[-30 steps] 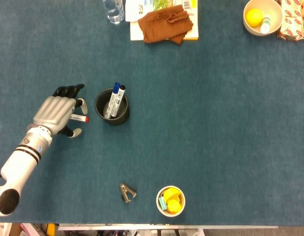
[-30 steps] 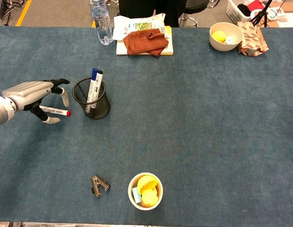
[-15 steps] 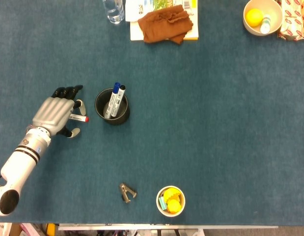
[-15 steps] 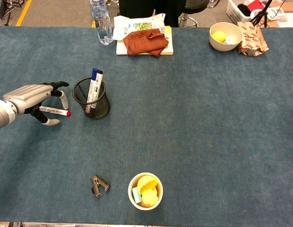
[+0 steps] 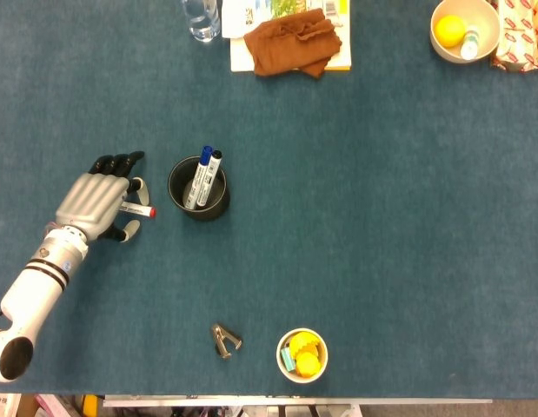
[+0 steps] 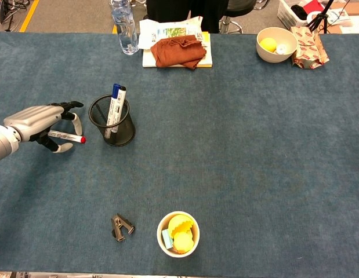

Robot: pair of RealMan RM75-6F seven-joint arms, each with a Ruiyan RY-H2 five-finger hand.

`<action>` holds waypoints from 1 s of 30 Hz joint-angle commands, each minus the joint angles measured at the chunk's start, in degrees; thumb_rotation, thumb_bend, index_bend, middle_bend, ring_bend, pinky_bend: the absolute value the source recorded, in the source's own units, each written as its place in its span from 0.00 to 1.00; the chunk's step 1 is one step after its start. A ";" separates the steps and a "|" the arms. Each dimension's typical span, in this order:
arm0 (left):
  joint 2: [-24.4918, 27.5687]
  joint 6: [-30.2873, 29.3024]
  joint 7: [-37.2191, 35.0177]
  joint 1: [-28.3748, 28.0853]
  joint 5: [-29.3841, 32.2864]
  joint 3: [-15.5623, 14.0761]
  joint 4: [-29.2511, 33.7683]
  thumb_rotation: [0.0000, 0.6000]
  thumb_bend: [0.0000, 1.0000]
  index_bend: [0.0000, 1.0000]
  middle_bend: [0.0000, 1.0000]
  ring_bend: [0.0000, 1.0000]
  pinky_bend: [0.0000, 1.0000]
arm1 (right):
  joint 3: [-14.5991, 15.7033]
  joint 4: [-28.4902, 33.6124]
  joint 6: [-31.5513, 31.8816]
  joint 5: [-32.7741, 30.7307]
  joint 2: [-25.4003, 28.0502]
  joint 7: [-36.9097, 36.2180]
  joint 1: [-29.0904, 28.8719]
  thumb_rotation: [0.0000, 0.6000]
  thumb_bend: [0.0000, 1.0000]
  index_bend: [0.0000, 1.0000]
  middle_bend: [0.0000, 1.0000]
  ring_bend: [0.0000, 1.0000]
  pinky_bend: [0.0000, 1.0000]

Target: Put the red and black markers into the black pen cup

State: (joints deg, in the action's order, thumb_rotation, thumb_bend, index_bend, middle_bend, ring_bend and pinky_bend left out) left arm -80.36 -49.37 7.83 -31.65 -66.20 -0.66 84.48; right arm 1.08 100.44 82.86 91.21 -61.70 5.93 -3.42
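My left hand [image 5: 95, 201] [image 6: 37, 119] hovers at the table's left side, palm down, just left of the black mesh pen cup [image 5: 218, 207] [image 6: 119, 136]. Its open fingers stand around a white marker with a red cap [image 5: 140, 209] [image 6: 69, 136], which lies nearly level with its red tip pointing at the cup, a short gap away. In the cup stand a blue-capped marker [image 5: 204, 158] [image 6: 115, 92] and a black-capped marker [image 5: 215, 161] [image 6: 122, 92], both leaning. My right hand shows in neither view.
A staple remover [image 5: 225, 340] and a small cup of yellow items [image 5: 302, 355] sit near the front edge. At the back are a water bottle [image 5: 202, 17], a brown cloth on a book [image 5: 290, 39] and a bowl with a lemon [image 5: 464, 30].
My left hand has lowered slightly beside the cup, its fingers still open around the red marker. The cup and its markers have not moved.
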 commanded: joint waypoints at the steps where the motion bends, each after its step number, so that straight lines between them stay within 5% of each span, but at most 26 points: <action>1: -0.18 -0.01 -0.10 0.15 -0.23 -0.03 -0.37 1.00 0.34 0.42 0.00 0.00 0.00 | 0.02 0.02 -0.02 0.01 -0.01 0.03 0.00 1.00 0.00 0.24 0.26 0.18 0.35; 30: -1.55 -0.90 -1.65 1.69 -3.16 0.03 -3.25 1.00 0.39 0.46 0.00 0.00 0.00 | 0.03 0.03 0.00 0.01 0.00 0.12 0.01 1.00 0.00 0.24 0.26 0.18 0.35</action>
State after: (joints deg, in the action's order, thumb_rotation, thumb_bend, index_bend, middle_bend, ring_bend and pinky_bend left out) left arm -81.88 -50.20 6.25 -30.00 -69.28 -0.65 81.29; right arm 1.10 100.46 82.86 91.23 -61.69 6.04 -3.40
